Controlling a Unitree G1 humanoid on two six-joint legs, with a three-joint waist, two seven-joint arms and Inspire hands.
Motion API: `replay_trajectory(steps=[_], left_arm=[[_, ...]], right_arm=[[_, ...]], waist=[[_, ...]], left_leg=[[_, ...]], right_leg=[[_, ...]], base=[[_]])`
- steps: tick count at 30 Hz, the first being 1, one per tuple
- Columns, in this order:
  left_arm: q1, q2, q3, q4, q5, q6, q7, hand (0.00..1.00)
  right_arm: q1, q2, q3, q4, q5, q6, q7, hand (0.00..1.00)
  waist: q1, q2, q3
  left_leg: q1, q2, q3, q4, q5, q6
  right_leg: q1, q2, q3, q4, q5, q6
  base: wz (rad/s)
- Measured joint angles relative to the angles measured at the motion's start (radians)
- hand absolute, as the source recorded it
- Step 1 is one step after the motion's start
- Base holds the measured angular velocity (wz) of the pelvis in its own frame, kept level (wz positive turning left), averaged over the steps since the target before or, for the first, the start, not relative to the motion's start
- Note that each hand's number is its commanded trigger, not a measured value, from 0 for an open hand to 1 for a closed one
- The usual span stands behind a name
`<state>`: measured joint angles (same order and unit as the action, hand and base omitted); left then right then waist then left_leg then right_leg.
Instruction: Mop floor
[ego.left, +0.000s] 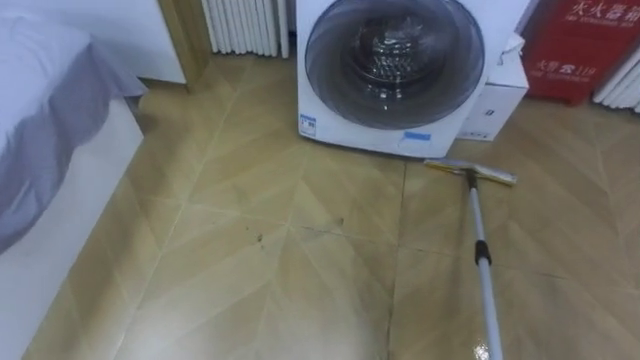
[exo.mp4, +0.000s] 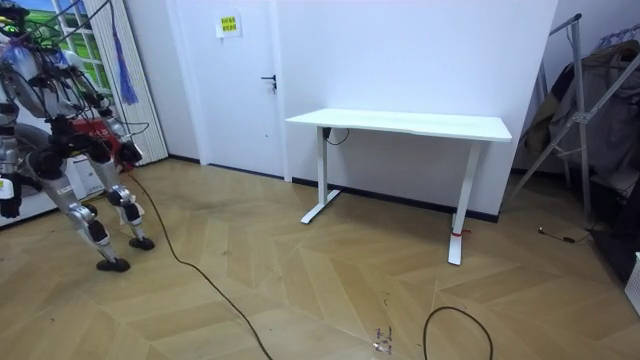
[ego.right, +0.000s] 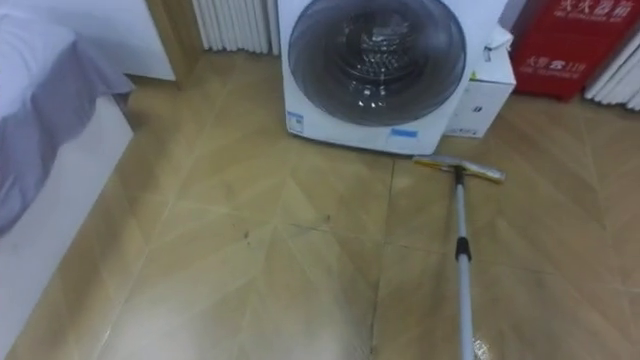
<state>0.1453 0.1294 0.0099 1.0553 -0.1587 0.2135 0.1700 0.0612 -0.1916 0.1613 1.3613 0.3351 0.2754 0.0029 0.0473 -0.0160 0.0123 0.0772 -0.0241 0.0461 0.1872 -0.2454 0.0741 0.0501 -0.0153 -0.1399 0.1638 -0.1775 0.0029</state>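
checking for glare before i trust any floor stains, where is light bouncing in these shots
Left eye view: a pale sheen on the floor at lower centre, highlights on the washing machine door, a glint low on the mop handle. Room view: even light, no hard glare around the white table.

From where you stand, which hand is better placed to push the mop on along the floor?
Right, most likely: the mop runs its pole out at lower right, the right arm's side, with its head on the floor before the washing machine.
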Motion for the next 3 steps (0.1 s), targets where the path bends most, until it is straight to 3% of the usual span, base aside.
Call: replay_trajectory(steps=[3], left_arm=[[0.000,0.001,0.027,0.028,0.027,0.002,-0.004,0.00]], right_arm=[[0.004,0.003,-0.021,-0.003,-0.013,0.000,0.025,1.00]], waist=[[-0.014,0.003,0.0047]], left_leg=[[0.022,0.000,0.005,-0.005,0.000,0.000]], right_leg=[[0.022,-0.001,0.001,0.000,0.000,0.000]], base=[[0.00]])
